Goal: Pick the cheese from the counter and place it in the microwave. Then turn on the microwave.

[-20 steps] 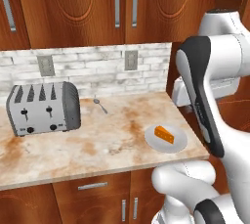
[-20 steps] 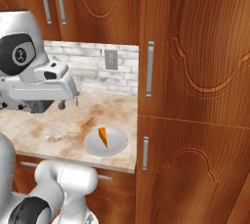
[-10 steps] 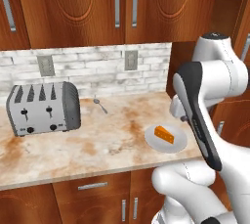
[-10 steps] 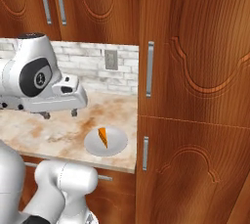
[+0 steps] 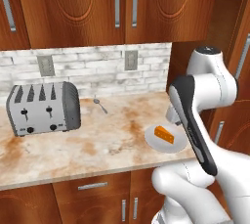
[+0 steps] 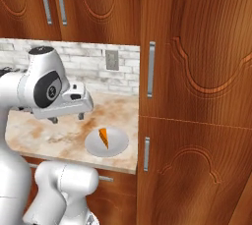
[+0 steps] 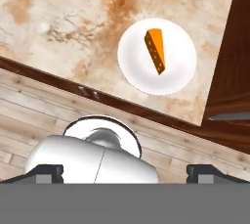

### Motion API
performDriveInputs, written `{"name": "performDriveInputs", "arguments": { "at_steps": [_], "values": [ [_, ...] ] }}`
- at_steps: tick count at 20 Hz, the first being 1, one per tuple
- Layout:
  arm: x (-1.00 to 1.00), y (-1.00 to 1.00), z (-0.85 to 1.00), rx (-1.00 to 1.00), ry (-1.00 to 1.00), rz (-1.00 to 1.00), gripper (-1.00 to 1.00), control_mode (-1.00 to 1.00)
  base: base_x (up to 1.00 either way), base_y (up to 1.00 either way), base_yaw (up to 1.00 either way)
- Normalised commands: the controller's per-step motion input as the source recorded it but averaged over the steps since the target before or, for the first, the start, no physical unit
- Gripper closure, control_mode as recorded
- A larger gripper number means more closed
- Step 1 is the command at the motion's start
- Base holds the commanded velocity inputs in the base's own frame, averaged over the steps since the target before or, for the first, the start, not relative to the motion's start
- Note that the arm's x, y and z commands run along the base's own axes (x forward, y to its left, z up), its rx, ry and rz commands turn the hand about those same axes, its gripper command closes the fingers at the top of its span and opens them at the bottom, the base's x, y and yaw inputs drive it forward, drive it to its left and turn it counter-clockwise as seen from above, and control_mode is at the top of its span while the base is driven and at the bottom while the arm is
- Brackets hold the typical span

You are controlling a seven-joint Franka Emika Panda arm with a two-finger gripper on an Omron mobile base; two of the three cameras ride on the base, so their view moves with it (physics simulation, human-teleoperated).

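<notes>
The cheese (image 7: 155,50) lay on a small white plate (image 7: 178,74) at the right-hand end of the desk (image 5: 88,145), just beside the tall wooden cabinet (image 6: 197,101) and well apart from the toaster (image 5: 43,107) at the far left. The gripper (image 6: 68,118) hung above the floor in front of the desk with its jaws spread wide and nothing between them, looking straight down. In the hand view the wedge sat ahead of the gripper, with the desk edge and a strip of floor between, so the coming move likely called for a reach forward and then down. The wedge's long axis ran from its broad end to its point roughly along the gripper's line of sight, slightly slanted. Compared with a second ago, the hand had come down, closer to the plate; the cheese and plate had not moved.
</notes>
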Motion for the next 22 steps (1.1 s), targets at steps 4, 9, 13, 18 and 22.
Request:
{"name": "performDriveInputs", "arguments": {
  "at_steps": [4, 9, 13, 18, 22],
  "values": [
    [0.22, -0.02, -0.29, 0.00, -0.01, 0.04, -1.00, -1.00, 0.00, 0.00, 0.00],
    [0.28, -0.03, -0.29, 0.00, 0.00, 0.03, -1.00, -1.00, 0.00, 0.00, 0.00],
    [0.26, -0.08, -0.26, 0.00, 0.00, 0.02, -1.00, -1.00, 0.00, 0.00, 0.00],
    [0.26, -0.09, -0.28, 0.00, 0.00, 0.00, -1.00, -1.00, 0.00, 0.00, 0.00],
    [0.25, -0.09, -0.30, 0.00, 0.00, 0.00, -1.00, -1.00, 0.00, 0.00, 0.00]
  ]
}}
